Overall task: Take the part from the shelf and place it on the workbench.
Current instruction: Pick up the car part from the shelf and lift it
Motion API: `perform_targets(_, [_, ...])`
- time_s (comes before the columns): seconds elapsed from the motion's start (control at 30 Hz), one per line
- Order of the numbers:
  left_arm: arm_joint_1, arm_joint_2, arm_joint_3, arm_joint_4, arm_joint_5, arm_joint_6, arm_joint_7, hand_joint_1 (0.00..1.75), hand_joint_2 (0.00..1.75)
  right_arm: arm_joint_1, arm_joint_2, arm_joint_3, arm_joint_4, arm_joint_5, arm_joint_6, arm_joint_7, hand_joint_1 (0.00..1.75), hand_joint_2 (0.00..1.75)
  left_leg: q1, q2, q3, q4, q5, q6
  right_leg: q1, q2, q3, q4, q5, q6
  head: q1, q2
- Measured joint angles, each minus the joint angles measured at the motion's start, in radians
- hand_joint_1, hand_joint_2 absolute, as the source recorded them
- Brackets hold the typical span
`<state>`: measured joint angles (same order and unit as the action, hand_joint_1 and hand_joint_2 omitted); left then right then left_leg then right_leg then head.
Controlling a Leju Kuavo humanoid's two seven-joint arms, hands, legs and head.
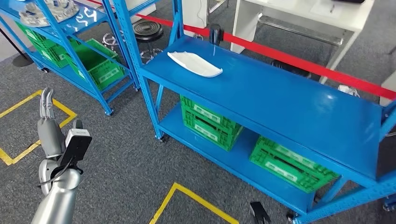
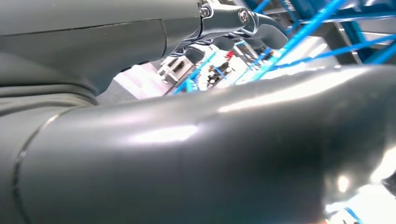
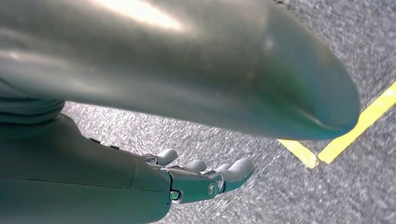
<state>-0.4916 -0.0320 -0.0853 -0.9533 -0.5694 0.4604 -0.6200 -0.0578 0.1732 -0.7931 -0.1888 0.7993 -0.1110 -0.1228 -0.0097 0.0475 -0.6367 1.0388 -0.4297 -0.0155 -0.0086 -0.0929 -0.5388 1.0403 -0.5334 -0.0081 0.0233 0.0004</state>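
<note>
Head view: a white, shallow, elongated moulded plastic part [image 1: 194, 63] is seen at upper centre on the blue metal shelf [image 1: 299, 105], judged light, stiff and best pinched at its rim, while both the left robot hand [image 1: 46, 122] and right robot hand [image 3: 196, 179] are held open and empty.

The left arm [image 1: 56, 198] comes up at the lower left of the head view, silver forearm raised, wrist straight. Its left hand [image 1: 46, 123] points upward with the fingers [image 1: 45, 100] stretched out close together, holding nothing. In the right wrist view the right hand [image 3: 187, 179] hangs with its fingers [image 3: 233, 170] extended, slightly apart and empty, the thumb [image 3: 261, 70] blurred close to the lens.
</note>
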Motion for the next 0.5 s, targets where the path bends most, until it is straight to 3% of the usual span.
perform_targets(0.07, [0.0, 0.003, 0.0, -0.001, 0.0, 0.0, 0.0, 0.0, 0.0, -0.001, 0.0, 0.0, 0.0, 0.0, 0.0, 0.0, 0.0, 0.0, 0.003, -0.023, 0.003, -0.007, 0.001, 0.012, -0.002, -0.004, 0.006, 0.001, -0.008, 0.01, 0.001, 0.0])
perform_targets(0.13, [-0.003, 0.003, 0.001, -0.003, 0.0, 0.0, -0.001, 0.0, 0.0, -0.001, 0.0, 0.0, 0.0, 0.0, 0.0, 0.0, 0.0, 0.0, 0.009, -0.043, 0.011, -0.016, 0.003, 0.024, -0.005, 0.035, -0.015, 0.052, -0.038, 0.019, 0.004, 0.0])
perform_targets(0.2, [-0.005, -0.001, 0.001, -0.003, 0.001, 0.0, -0.002, 0.0, 0.0, 0.0, 0.0, 0.0, 0.0, 0.0, 0.0, 0.0, 0.0, 0.0, 0.012, -0.062, 0.013, -0.017, 0.0, 0.032, -0.007, 0.078, -0.084, 0.176, -0.086, 0.025, 0.007, 0.0])
perform_targets(0.27, [-0.003, -0.005, 0.001, -0.001, 0.001, -0.002, -0.003, 0.0, 0.0, 0.002, 0.0, -0.001, 0.0, -0.005, 0.0, 0.0, 0.0, 0.0, 0.012, -0.081, 0.014, -0.014, -0.004, 0.035, -0.007, 0.086, -0.152, 0.269, -0.098, 0.028, 0.009, 0.0])
perform_targets(0.3, [-0.003, -0.006, 0.001, -0.001, 0.001, -0.004, -0.005, 0.0, 0.0, 0.003, 0.0, -0.002, 0.0, -0.009, 0.0, -0.001, 0.0, 0.0, 0.012, -0.09, 0.015, -0.012, -0.006, 0.034, -0.009, 0.087, -0.163, 0.266, -0.076, 0.029, 0.009, 0.0])
perform_targets(0.33, [-0.003, -0.006, 0.001, 0.0, 0.002, -0.006, -0.006, 0.0, 0.0, 0.003, 0.0, -0.004, 0.0, -0.014, 0.0, -0.002, 0.0, 0.0, 0.013, -0.097, 0.017, -0.009, -0.009, 0.031, -0.01, 0.087, -0.155, 0.226, -0.039, 0.03, 0.009, 0.0])
perform_targets(0.4, [-0.005, -0.008, 0.001, 0.001, 0.004, -0.009, -0.01, 0.0, 0.0, 0.0, -0.001, -0.01, 0.0, -0.02, 0.0, -0.003, 0.0, 0.0, 0.014, -0.109, 0.019, 0.0, -0.018, 0.021, -0.014, 0.093, -0.111, 0.1, 0.034, 0.031, 0.01, 0.0])
perform_targets(0.47, [-0.009, -0.009, 0.001, 0.003, 0.006, -0.01, -0.012, 0.0, 0.0, -0.001, -0.001, -0.014, 0.0, -0.022, 0.0, -0.003, 0.0, 0.0, 0.012, -0.116, 0.017, 0.007, -0.025, 0.01, -0.016, 0.102, -0.083, 0.028, 0.059, 0.024, 0.01, 0.0])
perform_targets(0.5, [-0.01, -0.009, 0.001, 0.005, 0.007, -0.01, -0.013, 0.0, 0.0, -0.001, -0.001, -0.016, 0.0, -0.023, 0.0, -0.003, 0.0, 0.0, 0.01, -0.117, 0.016, 0.008, -0.026, 0.012, -0.015, 0.105, -0.081, 0.022, 0.056, 0.019, 0.009, 0.0])
